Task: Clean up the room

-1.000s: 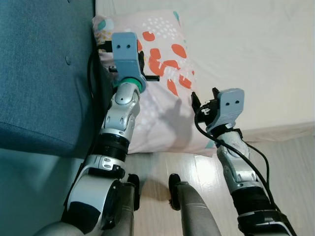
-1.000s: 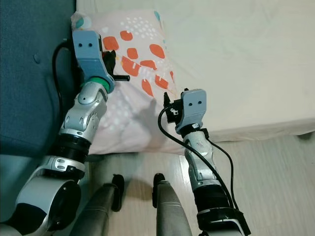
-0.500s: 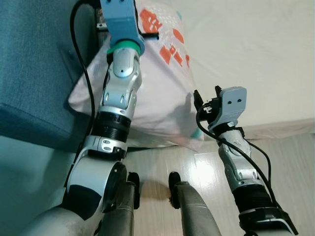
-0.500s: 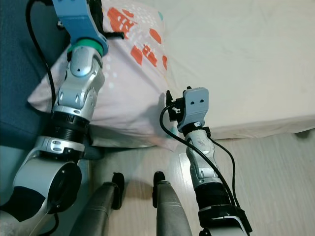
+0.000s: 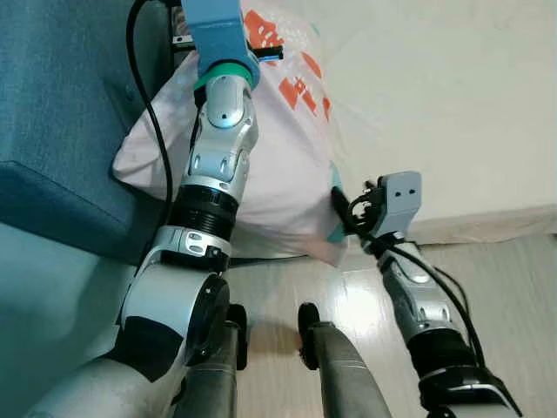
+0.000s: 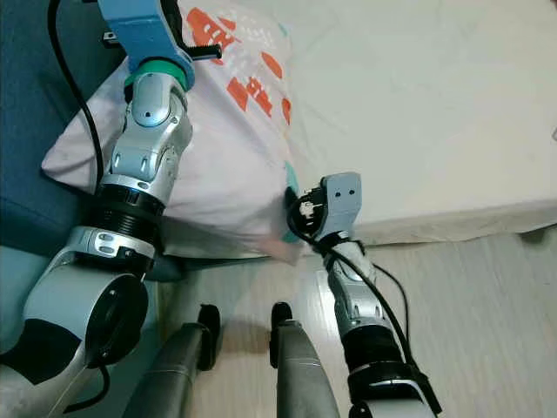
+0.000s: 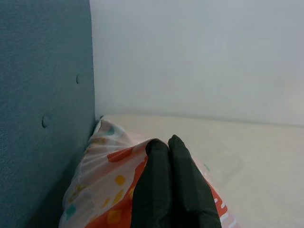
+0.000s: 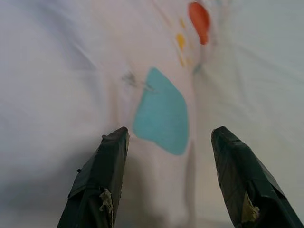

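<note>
A white pillow (image 5: 283, 157) with orange, teal and yellow spots lies raised at the head of the bed, leaning toward the blue padded headboard (image 5: 70, 113). My left gripper (image 7: 168, 148) is up at the pillow's far top end, its two black fingers pressed together on the cover there. My right gripper (image 5: 341, 211) is at the pillow's near lower corner by the mattress edge. It stands open, its fingers (image 8: 110, 161) spread either side of a teal patch (image 8: 161, 116) on the cover.
The white mattress (image 5: 435, 104) stretches to the right, its edge running above the pale wooden floor (image 5: 505, 287). The blue headboard rises close on the left. My own legs (image 5: 335, 366) stand on the floor just below the pillow.
My left arm has lifted the pillow's top end up and toward the headboard. My right gripper has dropped lower and moved in onto the pillow's near corner.
</note>
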Robot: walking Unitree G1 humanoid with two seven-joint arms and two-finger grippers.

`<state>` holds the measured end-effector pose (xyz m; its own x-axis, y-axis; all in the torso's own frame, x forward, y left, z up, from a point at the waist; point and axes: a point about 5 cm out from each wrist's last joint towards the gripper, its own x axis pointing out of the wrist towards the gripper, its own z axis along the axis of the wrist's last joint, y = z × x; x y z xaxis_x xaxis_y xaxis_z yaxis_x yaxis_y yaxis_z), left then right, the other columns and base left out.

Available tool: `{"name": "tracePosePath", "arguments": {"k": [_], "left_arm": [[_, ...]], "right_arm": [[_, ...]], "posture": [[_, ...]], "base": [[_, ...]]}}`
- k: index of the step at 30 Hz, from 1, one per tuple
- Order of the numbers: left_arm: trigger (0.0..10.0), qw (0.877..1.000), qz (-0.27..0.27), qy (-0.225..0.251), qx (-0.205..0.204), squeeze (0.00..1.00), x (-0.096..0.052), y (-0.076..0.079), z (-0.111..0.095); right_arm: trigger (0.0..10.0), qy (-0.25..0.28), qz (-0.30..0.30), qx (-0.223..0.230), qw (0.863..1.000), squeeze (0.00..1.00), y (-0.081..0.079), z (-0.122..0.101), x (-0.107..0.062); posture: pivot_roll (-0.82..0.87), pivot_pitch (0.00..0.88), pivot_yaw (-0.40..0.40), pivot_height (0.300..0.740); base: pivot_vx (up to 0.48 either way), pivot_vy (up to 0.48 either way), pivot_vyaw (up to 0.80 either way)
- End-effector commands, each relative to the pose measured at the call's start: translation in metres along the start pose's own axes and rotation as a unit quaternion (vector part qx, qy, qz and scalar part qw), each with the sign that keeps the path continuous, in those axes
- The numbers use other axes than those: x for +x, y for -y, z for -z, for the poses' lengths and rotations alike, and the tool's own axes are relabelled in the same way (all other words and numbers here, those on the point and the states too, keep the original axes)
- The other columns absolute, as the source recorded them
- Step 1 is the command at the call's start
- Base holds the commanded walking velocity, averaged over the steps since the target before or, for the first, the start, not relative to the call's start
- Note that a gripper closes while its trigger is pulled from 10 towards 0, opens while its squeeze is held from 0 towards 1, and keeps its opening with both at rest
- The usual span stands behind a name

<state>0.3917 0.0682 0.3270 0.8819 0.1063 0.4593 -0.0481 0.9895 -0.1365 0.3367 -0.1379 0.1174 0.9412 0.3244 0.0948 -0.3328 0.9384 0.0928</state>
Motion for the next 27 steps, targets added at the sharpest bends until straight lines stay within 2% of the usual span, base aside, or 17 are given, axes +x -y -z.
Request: {"name": "tracePosePath", "arguments": {"k": [1, 3, 5, 7, 8, 10, 11, 12, 14, 15, 18, 21, 23, 26, 27], "left_arm": [[0.0, 0.999, 0.014, 0.041, -0.01, 0.0, 0.002, 0.01, -0.016], [0.0, 0.999, 0.015, 0.039, -0.007, 0.0, 0.001, 0.01, -0.014], [0.0, 0.999, 0.015, 0.039, -0.007, 0.0, 0.001, 0.01, -0.014], [0.0, 0.999, 0.017, 0.035, -0.005, 0.0, 0.001, 0.011, -0.011], [0.0, 0.999, 0.017, 0.035, -0.005, 0.0, 0.001, 0.011, -0.011], [0.0, 0.999, 0.019, 0.032, -0.005, 0.0, 0.001, 0.013, -0.01], [0.0, 0.999, 0.019, 0.032, -0.005, 0.0, 0.001, 0.013, -0.01], [0.0, 0.999, 0.021, 0.031, -0.005, 0.0, 0.0, 0.014, -0.01], [0.0, 0.999, 0.024, 0.031, -0.005, 0.0, 0.0, 0.015, -0.01], [0.0, 0.999, 0.025, 0.031, -0.006, 0.0, 0.0, 0.016, -0.01], [0.0, 0.999, 0.026, 0.031, -0.007, 0.0, 0.001, 0.016, -0.01], [0.0, 0.999, 0.026, 0.031, -0.007, 0.0, 0.001, 0.016, -0.01], [0.0, 0.999, 0.025, 0.031, -0.005, 0.0, 0.001, 0.015, -0.009], [0.0, 0.999, 0.024, 0.03, -0.004, 0.0, 0.001, 0.014, -0.009], [0.0, 0.999, 0.023, 0.03, -0.002, 0.0, 0.001, 0.013, -0.009]], "right_arm": [[10.0, -0.037, -0.038, -0.003, 0.999, 0.0, -0.004, 0.012, -0.005], [10.0, -0.053, -0.07, -0.017, 0.996, 0.0, -0.009, 0.015, -0.008], [10.0, -0.053, -0.07, -0.017, 0.996, 0.0, -0.009, 0.015, -0.008], [10.0, -0.06, -0.122, -0.008, 0.991, 0.0, -0.025, 0.019, -0.021], [10.0, -0.06, -0.122, -0.008, 0.991, 0.0, -0.025, 0.019, -0.021], [10.0, -0.068, -0.171, 0.004, 0.983, 0.0, -0.04, 0.022, -0.036], [10.0, -0.068, -0.171, 0.004, 0.983, 0.0, -0.04, 0.022, -0.036], [10.0, -0.078, -0.206, 0.016, 0.975, 0.0, -0.05, 0.024, -0.048], [10.0, -0.098, -0.238, 0.023, 0.966, 0.0, -0.06, 0.029, -0.063], [10.0, -0.11, -0.231, 0.015, 0.967, 0.0, -0.058, 0.035, -0.068], [10.0, -0.133, -0.155, -0.015, 0.979, 0.0, -0.036, 0.05, -0.064], [10.0, -0.136, -0.137, -0.023, 0.981, 0.0, -0.03, 0.052, -0.062], [10.0, -0.141, -0.089, -0.061, 0.984, 0.0, -0.014, 0.053, -0.051], [10.0, -0.14, -0.063, -0.072, 0.985, 0.0, -0.006, 0.052, -0.044], [10.0, -0.142, -0.028, -0.091, 0.985, 0.0, 0.003, 0.049, -0.034]], "posture": [[-0.06, 0.285, 0.076, 0.74], [-0.06, 0.287, 0.073, 0.74], [-0.06, 0.287, 0.073, 0.74], [-0.06, 0.297, 0.072, 0.74], [-0.06, 0.297, 0.072, 0.74], [-0.06, 0.3, 0.075, 0.74], [-0.06, 0.3, 0.075, 0.74], [-0.06, 0.306, 0.078, 0.74], [-0.07, 0.307, 0.079, 0.74], [-0.07, 0.311, 0.08, 0.74], [-0.07, 0.313, 0.082, 0.74], [-0.07, 0.313, 0.082, 0.74], [-0.06, 0.318, 0.087, 0.74], [-0.06, 0.318, 0.087, 0.74], [-0.04, 0.323, 0.088, 0.74]], "base": [[0.0, 0.0, 0.0], [0.0, 0.0, 0.0], [0.0, 0.0, 0.0], [0.0, 0.0, 0.0], [0.0, 0.0, 0.0], [0.0, 0.0, 0.0], [0.0, 0.0, 0.0], [0.0, 0.0, 0.0], [0.0, 0.0, 0.0], [0.0, 0.0, 0.0], [0.0, 0.0, 0.0], [0.0, 0.0, 0.0], [0.0, 0.0, 0.0], [0.0, 0.0, 0.0], [0.0, 0.0, 0.0]]}}
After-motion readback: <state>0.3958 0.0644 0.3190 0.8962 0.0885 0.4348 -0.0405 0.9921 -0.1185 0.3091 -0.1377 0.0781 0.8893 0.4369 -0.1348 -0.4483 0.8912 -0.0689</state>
